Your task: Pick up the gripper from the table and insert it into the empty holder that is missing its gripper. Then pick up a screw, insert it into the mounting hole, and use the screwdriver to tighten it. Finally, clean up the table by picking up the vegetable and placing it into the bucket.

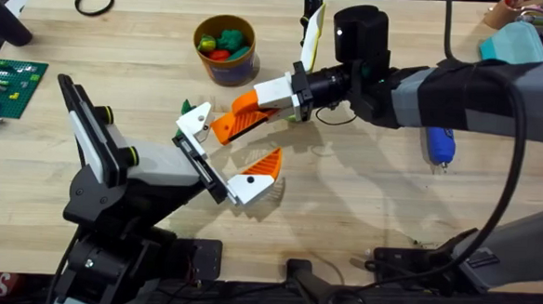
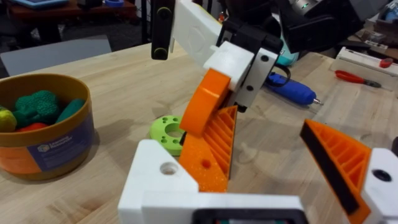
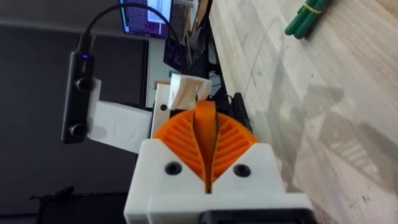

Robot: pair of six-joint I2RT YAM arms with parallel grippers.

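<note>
Overhead view: small dark green bean-like toy vegetable (image 1: 187,105) lying mid-tabletop, just beside the upper finger of the left gripper (image 1: 230,148), near the short round bucket with tan-yellow rim and bluish-purple wall (image 1: 243,71) at the far edge. Probably light, smooth plastic, stiff enough not to crush. Likely to roll or skid if nudged, so best pinched across the slim middle of the stem, not at the flared leafy end.

Left gripper spread wide, white fingers, only the lower one with its orange ribbed pad, empty. Right gripper (image 1: 219,129) reaching in from the right edge, pads pressed together; a loose orange fingertip seen between them from the right wrist.

Stubby screwdriver with bright blue handle and pale tip (image 1: 437,147) lying toward the right edge, well apart from both grippers. Rigid and round-handled, so apt to roll; best grasped around the handle.

Count:
- One vegetable on the tabletop.
- One bucket, several coloured toys inside.
- One screwdriver.
- One lime-green round disc with holes (image 2: 165,130).
- One black ring (image 1: 93,3) near the far left corner.
- Two grippers.
</note>
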